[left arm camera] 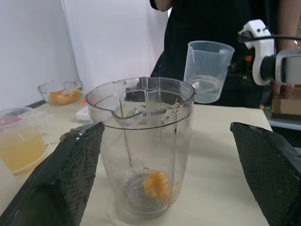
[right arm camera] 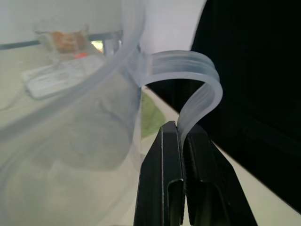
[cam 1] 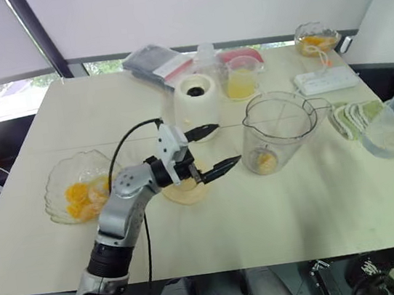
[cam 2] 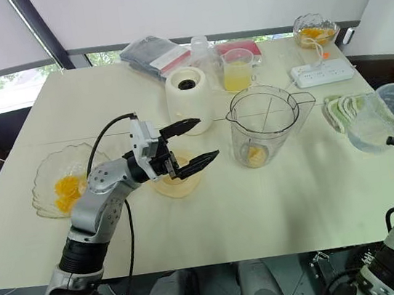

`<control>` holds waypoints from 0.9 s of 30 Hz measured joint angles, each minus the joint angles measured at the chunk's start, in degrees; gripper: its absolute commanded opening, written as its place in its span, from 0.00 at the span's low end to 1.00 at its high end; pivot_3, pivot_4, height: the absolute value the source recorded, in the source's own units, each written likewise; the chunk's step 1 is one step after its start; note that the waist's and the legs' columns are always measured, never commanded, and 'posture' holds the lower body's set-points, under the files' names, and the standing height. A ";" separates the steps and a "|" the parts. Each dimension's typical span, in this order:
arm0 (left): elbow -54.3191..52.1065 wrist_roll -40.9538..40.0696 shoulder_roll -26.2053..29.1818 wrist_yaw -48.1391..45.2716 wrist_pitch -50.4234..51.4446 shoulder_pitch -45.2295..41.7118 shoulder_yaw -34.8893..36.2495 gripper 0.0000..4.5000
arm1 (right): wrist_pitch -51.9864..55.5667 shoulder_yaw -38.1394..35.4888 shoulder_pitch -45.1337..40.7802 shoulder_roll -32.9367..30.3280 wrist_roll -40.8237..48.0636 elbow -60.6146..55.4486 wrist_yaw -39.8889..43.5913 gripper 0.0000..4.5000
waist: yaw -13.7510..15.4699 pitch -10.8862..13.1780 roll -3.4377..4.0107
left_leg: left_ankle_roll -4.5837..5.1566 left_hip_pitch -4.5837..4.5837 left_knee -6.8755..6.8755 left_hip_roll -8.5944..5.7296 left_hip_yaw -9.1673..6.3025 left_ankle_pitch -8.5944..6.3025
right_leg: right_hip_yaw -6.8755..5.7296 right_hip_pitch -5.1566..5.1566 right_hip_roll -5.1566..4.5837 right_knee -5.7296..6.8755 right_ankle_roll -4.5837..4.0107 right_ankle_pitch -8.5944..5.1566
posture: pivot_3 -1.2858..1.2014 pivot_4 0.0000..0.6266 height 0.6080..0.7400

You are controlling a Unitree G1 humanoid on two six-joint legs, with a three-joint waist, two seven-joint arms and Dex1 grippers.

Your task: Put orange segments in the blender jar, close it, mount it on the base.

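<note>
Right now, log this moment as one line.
left gripper: open, beside blender jar | right gripper: shut on measuring cup handle | jar: one orange segment, lidless, off base

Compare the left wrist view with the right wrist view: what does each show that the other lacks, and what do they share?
Left wrist, not right wrist: the blender jar with an orange segment at its bottom, the juice cup, and the open left hand. Right wrist, not left wrist: a close look at the right hand shut on the clear cup by its handle. Shared: the clear cup and the far glass bowl of orange pieces.
</note>
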 measured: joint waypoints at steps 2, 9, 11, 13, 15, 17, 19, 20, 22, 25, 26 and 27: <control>-0.38 -0.01 0.09 0.07 0.14 0.55 0.00 1.00 | -3.76 0.32 0.57 -0.02 0.87 3.91 -0.92 0.01 | -0.22 -0.01 0.01 | 0.00 0.01 0.00 0.01 -0.02 0.00 | 0.00 0.00 0.02 0.04 0.00 0.00 | 0.52 0.24 1.00; -1.23 0.01 0.68 0.34 0.77 1.30 -0.04 1.00 | -10.23 3.54 -0.36 -1.57 2.65 19.53 -5.70 0.01 | -1.00 0.00 0.02 | -0.01 -0.01 0.00 0.00 0.00 0.01 | 0.04 0.00 -0.01 0.02 0.00 0.00 | 0.52 0.24 1.00; -1.49 0.02 1.09 0.29 0.79 1.39 -0.06 1.00 | -10.70 4.34 -1.39 -2.82 3.21 22.40 -6.92 0.01 | -1.08 0.00 0.02 | -0.01 -0.01 0.00 0.00 0.00 0.01 | 0.04 0.00 -0.01 0.02 0.00 0.00 | 0.52 0.24 1.00; -1.88 0.02 1.48 0.27 0.81 1.54 -0.05 1.00 | -11.30 5.20 -2.27 -4.03 3.78 24.39 -7.52 0.01 | -1.05 0.00 0.02 | -0.01 0.00 -0.01 0.01 -0.02 0.01 | 0.04 0.00 0.01 0.02 0.00 0.00 | 0.52 0.24 1.00; -2.28 0.01 1.76 0.27 0.94 1.74 -0.05 1.00 | -12.02 6.06 -3.23 -5.04 4.61 26.21 -7.95 0.01 | -1.04 0.00 0.02 | -0.01 0.00 -0.01 0.01 -0.02 0.01 | 0.04 0.00 0.01 0.02 0.00 -0.01 | 0.52 0.24 1.00; -2.47 0.01 1.84 0.29 1.03 2.01 -0.05 1.00 | -12.58 6.73 -3.53 -5.86 5.40 27.67 -8.31 0.01 | -1.02 0.00 0.02 | -0.01 -0.01 -0.02 0.01 -0.03 0.00 | 0.04 0.00 0.02 0.01 0.00 -0.01 | 0.52 0.24 1.00; -2.79 0.01 2.20 0.35 1.10 2.20 -0.05 1.00 | -12.98 7.38 -3.54 -6.52 5.99 29.12 -8.56 0.01 | -0.97 0.01 0.01 | 0.00 -0.03 -0.02 0.01 -0.03 0.00 | 0.03 0.00 0.01 -0.02 0.00 -0.01 | 0.52 0.24 1.00; -3.00 0.01 2.33 0.37 1.10 2.37 -0.03 1.00 | -13.10 7.78 -3.54 -7.06 6.20 29.95 -8.69 0.01 | -0.97 0.00 0.01 | -0.01 -0.04 -0.02 0.00 -0.02 0.00 | 0.04 0.00 0.00 -0.03 0.00 -0.01 | 0.52 0.24 1.00; -3.10 0.02 2.34 0.51 1.11 2.73 -0.03 1.00 | -13.72 8.62 -3.38 -7.91 6.31 31.58 -9.11 0.01 | -0.99 0.01 0.01 | -0.01 -0.05 -0.02 0.00 -0.01 0.00 | 0.04 0.00 -0.01 -0.07 0.01 -0.01 | 0.52 0.24 1.00; -3.15 0.03 2.35 0.90 1.16 3.09 -0.04 1.00 | -14.45 9.34 -2.71 -8.37 6.50 32.56 -9.56 0.01 | -1.00 0.01 0.01 | 0.00 -0.05 -0.02 0.00 -0.02 0.00 | 0.04 0.00 -0.01 -0.07 0.01 -0.01 | 0.52 0.24 1.00; -3.27 0.03 2.41 1.04 1.16 3.09 -0.04 1.00 | -14.56 9.78 -2.16 -8.51 6.50 32.57 -9.72 0.01 | -0.99 0.01 0.01 | 0.00 -0.05 -0.02 0.01 -0.03 0.00 | 0.04 0.00 0.00 -0.07 0.01 -0.01 | 0.52 0.24 1.00; -3.35 0.03 2.47 1.13 1.15 3.10 -0.04 1.00 | -14.63 10.12 -1.67 -8.55 6.52 32.57 -9.87 0.01 | -1.00 0.01 0.00 | 0.00 -0.05 -0.02 0.01 -0.03 0.00 | 0.04 0.00 0.00 -0.07 0.00 -0.01 | 0.52 0.24 1.00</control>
